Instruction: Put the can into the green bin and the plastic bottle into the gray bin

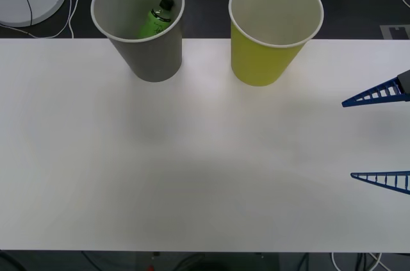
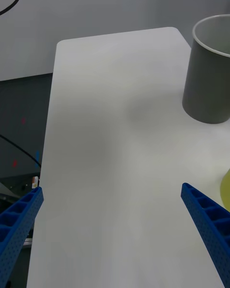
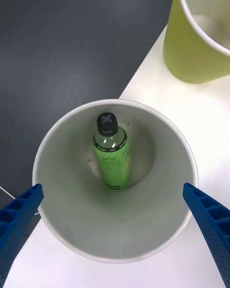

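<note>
left tool (image 3: 112,230) open and empty, above the gray bin (image 1: 154,59) at far left | right tool (image 1: 384,136) open and empty, right table (image 1: 205,168) edge | plastic bottle (image 3: 111,157) lies inside gray bin: done | green bin (image 1: 262,59) interior looks empty, can unseen: seemingly left

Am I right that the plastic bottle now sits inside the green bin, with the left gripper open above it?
Not quite. The plastic bottle sits inside the gray bin, not the green bin; the left wrist view shows it plainly. The rest holds: the left gripper is open above it.
</note>
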Motion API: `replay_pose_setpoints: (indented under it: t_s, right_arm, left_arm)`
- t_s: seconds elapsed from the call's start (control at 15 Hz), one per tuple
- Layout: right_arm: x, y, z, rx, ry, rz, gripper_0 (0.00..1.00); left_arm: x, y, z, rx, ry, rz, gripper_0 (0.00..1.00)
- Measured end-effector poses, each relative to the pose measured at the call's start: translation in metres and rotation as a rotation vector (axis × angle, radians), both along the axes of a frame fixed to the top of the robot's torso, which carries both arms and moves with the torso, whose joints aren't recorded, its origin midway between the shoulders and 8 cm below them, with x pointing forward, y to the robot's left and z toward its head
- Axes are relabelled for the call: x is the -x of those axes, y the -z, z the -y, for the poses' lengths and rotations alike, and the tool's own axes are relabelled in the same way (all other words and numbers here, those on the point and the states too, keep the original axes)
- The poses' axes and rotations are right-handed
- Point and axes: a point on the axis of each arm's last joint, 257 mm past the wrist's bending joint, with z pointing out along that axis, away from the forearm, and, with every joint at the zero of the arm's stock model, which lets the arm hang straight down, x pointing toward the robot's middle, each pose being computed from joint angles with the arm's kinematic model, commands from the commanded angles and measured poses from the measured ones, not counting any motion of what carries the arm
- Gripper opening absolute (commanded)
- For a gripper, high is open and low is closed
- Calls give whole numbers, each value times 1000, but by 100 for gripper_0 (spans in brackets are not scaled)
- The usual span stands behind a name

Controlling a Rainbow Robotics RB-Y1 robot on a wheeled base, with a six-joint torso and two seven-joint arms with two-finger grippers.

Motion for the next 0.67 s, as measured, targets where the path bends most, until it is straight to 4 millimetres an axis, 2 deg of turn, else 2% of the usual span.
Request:
replay_pose_setpoints:
  t_s: [0.67]
  right_arm:
    - [0,0,0,0,0,0,100]
  left_arm:
    - [24,4,-32,1,43,25,100]
